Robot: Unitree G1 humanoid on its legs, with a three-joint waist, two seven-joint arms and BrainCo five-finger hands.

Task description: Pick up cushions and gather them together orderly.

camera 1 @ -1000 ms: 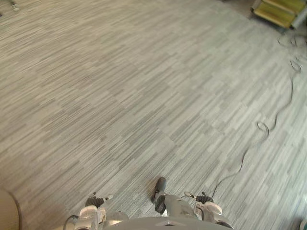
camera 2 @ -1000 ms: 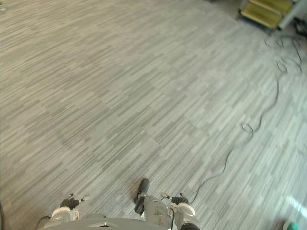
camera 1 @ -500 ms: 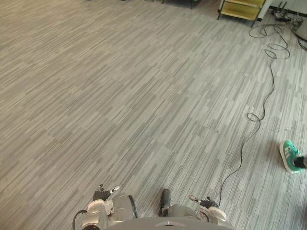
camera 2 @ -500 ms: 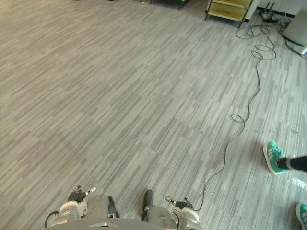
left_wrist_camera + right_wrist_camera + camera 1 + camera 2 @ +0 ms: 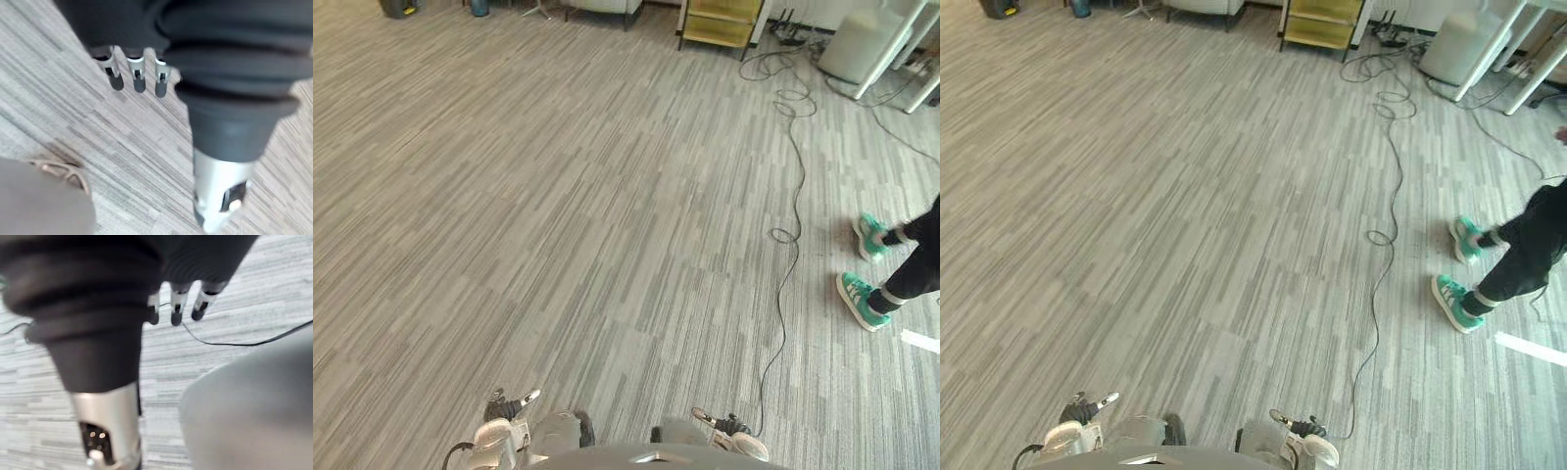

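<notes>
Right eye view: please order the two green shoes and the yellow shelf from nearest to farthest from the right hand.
1. Lower green shoe, right of the right hand.
2. Upper green shoe, right, slightly beyond.
3. Yellow shelf, far ahead.

**Both hands empty, hanging low**

We carried our arms down at our sides, the two hands low and close in to us, well apart from each other. Our left hand [image 5: 210,58] pointed downward from under its dark ribbed cover, its fingers [image 5: 139,78] side by side in a straight, relaxed row, dark tips level with one another. Its thumb [image 5: 220,196] stood apart from them, also extended. Nothing lay between thumb and fingers.

Our right hand [image 5: 93,293] matched it: the fingers [image 5: 177,308] hung straight and close together, the thumb [image 5: 107,426] stuck out on its own, and the grasp was empty. From the head views, each wrist showed at our lower edge with one silver fingertip jutting forward.
</notes>
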